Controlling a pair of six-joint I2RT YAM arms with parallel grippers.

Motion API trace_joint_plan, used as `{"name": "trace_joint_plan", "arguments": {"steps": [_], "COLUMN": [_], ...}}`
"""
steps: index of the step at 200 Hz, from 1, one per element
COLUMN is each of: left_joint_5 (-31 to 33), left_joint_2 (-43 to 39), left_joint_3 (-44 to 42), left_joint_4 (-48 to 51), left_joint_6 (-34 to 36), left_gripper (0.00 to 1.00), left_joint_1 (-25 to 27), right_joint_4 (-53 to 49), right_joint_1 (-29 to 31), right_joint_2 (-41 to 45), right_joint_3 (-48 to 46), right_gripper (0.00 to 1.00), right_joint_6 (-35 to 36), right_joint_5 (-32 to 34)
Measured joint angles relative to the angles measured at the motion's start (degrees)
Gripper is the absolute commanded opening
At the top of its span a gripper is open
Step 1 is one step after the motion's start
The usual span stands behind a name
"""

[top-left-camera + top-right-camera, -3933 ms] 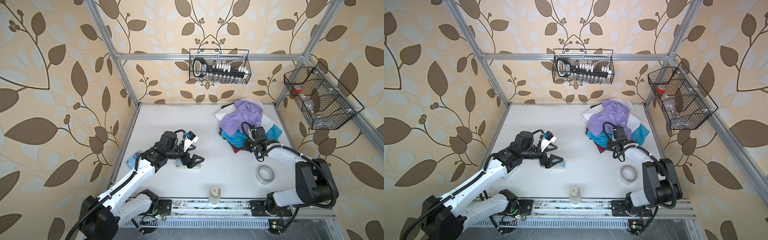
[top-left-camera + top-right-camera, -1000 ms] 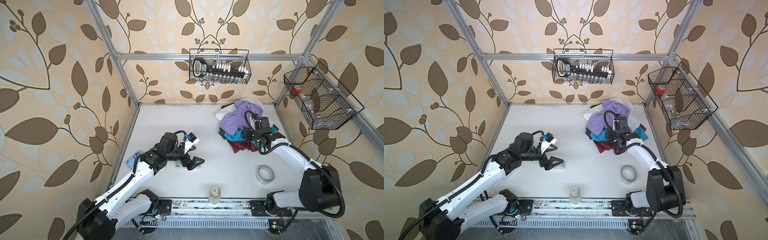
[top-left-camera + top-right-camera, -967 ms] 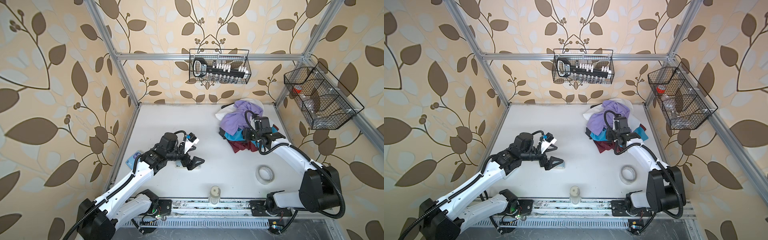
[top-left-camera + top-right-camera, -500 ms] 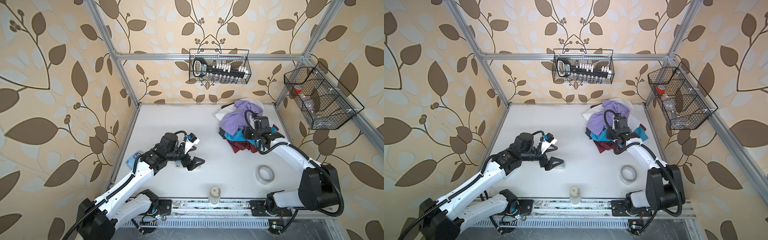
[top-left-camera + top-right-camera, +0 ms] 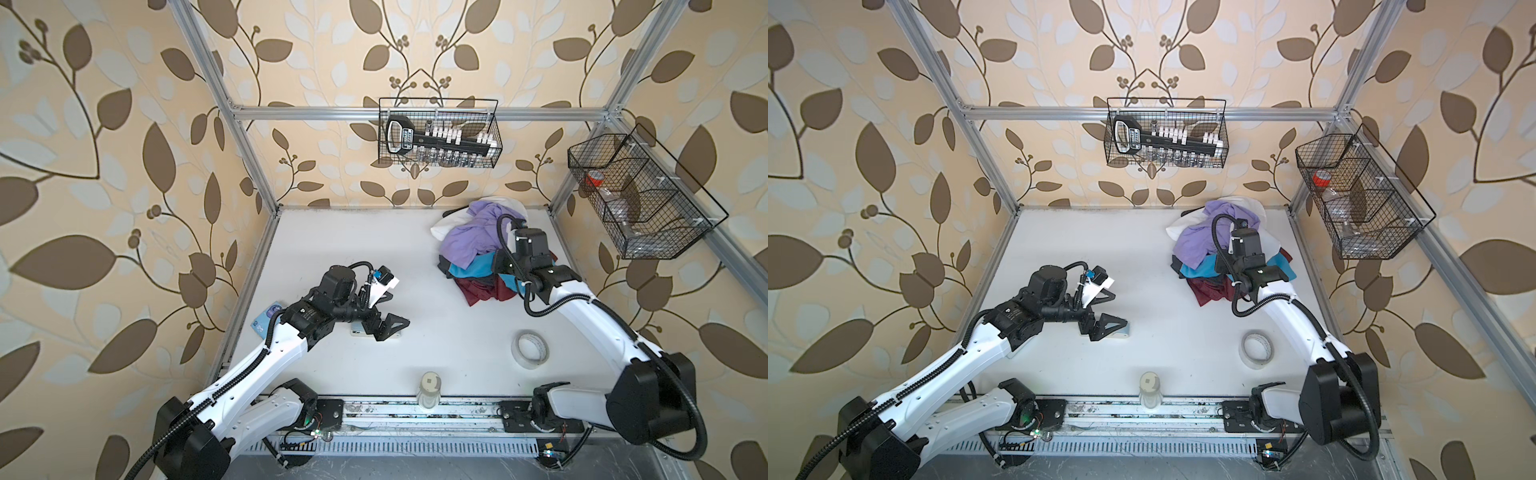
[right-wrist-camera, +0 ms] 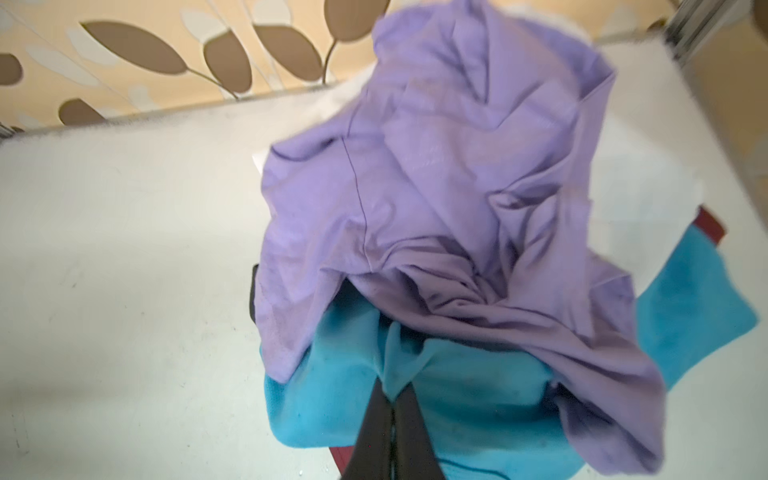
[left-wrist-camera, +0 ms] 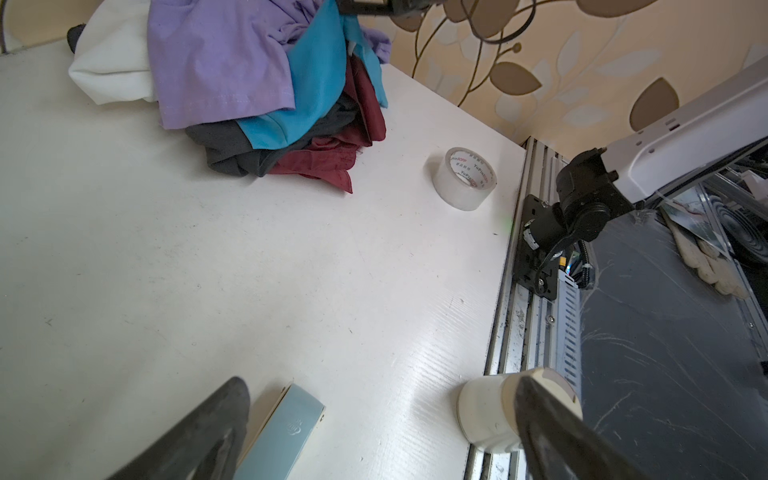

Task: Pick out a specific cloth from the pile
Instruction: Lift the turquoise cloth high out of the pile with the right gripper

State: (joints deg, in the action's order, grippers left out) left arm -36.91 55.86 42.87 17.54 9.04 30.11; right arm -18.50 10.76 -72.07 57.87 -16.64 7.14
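Note:
The pile point(image 5: 469, 241) point(image 5: 1200, 241) of lavender, white, maroon, dark grey and turquoise garments lies at the back right of the table. The turquoise cloth point(image 5: 473, 268) point(image 5: 1196, 270) point(image 7: 307, 83) point(image 6: 340, 374) sits under the lavender one point(image 6: 436, 187). My right gripper point(image 6: 392, 395) is shut, pinching a fold of the cloth. In both top views its wrist covers the fingers at the pile's near side. My left gripper point(image 5: 388, 328) point(image 5: 1106, 326) point(image 7: 380, 382) hangs open and holds nothing, low over the table at centre-left.
A pale blue stapler point(image 7: 282, 436) point(image 5: 357, 330) lies just under the left gripper. A tape roll point(image 5: 532, 349) point(image 7: 465, 178) and a white bottle point(image 5: 430, 388) point(image 7: 494, 411) stand near the front edge. Wire baskets point(image 5: 440, 139) point(image 5: 640, 199) hang on the back and right walls.
Over the last second the right gripper's jaws have shut on the turquoise cloth at the pile. The left arm has not moved.

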Motion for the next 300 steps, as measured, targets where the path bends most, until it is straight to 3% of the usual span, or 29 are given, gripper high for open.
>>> {"name": "trace_joint_plan", "arguments": {"steps": [41,199,300], "left_joint_5": [0.0,0.1,1.2], "left_joint_2": [-0.3,-2.6,-3.2], "left_joint_3": [0.0,0.0,-0.1], "left_joint_4": [0.0,0.3,0.3], "left_joint_6": [0.0,0.1,0.1], "left_gripper": [0.99,0.99,0.99], "left_joint_1": [0.0,1.5,1.9], "right_joint_4": [-2.4,-5.7,-5.0], "right_joint_1": [0.0,0.0,0.0], "right_joint_2": [5.3,11.5,11.7], "right_joint_3": [5.5,20.1,32.1], "right_gripper": [0.0,0.0,0.0], "right_joint_6": [1.8,4.5,5.5], "right_joint_5": [3.5,12.5,12.4]}}
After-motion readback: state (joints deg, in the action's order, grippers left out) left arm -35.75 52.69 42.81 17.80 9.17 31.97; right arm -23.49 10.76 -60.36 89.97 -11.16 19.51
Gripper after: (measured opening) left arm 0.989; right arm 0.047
